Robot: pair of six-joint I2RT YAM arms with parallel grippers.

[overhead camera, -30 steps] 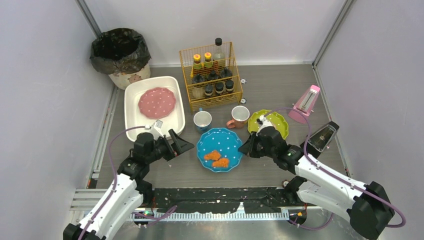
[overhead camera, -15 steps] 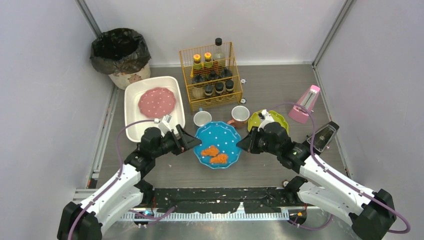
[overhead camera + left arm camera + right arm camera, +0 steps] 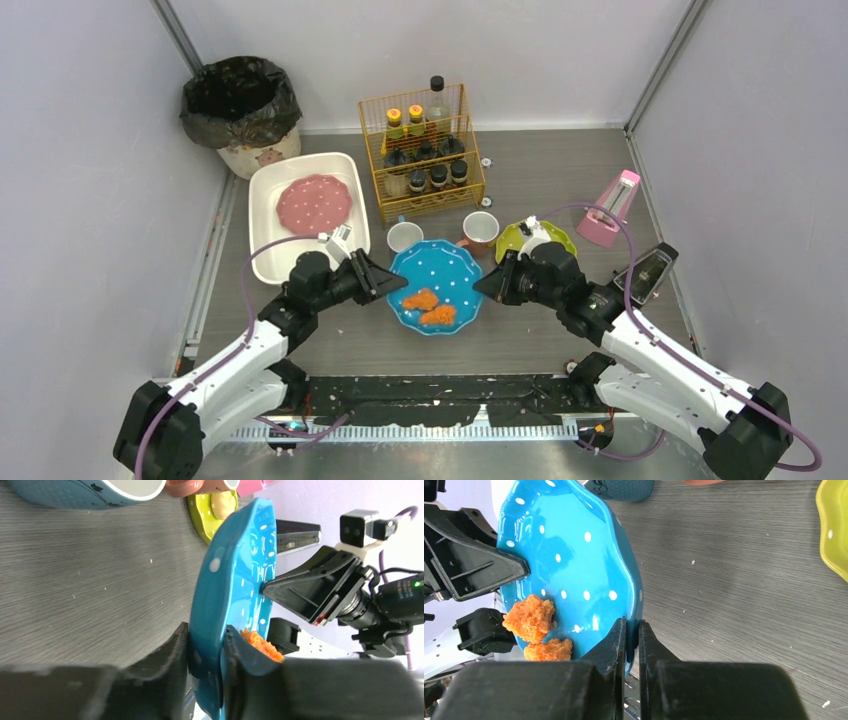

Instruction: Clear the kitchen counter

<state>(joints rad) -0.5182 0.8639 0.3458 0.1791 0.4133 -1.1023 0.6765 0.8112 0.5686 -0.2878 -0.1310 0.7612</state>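
Observation:
A blue white-dotted plate (image 3: 437, 285) carrying two orange food pieces (image 3: 430, 308) hangs tilted well above the grey wood-grain kitchen counter (image 3: 540, 170). My left gripper (image 3: 390, 285) is shut on its left rim, and my right gripper (image 3: 487, 288) is shut on the opposite rim. The left wrist view shows the left gripper (image 3: 207, 645) with its jaws pressed on both faces of the plate (image 3: 235, 575), the food (image 3: 260, 645) just beyond. In the right wrist view, the right gripper (image 3: 632, 630) pinches the plate's edge (image 3: 569, 555) beside the food (image 3: 529, 617).
A white tub (image 3: 265, 190) holding a pink plate (image 3: 314, 204) lies at the left, a lined trash bin (image 3: 241, 100) behind it. A wire rack of bottles (image 3: 422, 150), two mugs (image 3: 405, 238) (image 3: 480, 228), a green plate (image 3: 565, 245) and a pink object (image 3: 612, 208) stand nearby.
My left gripper moved right to the plate's left rim and shut on it. The plate, held by the right gripper, shifted a little toward the back.

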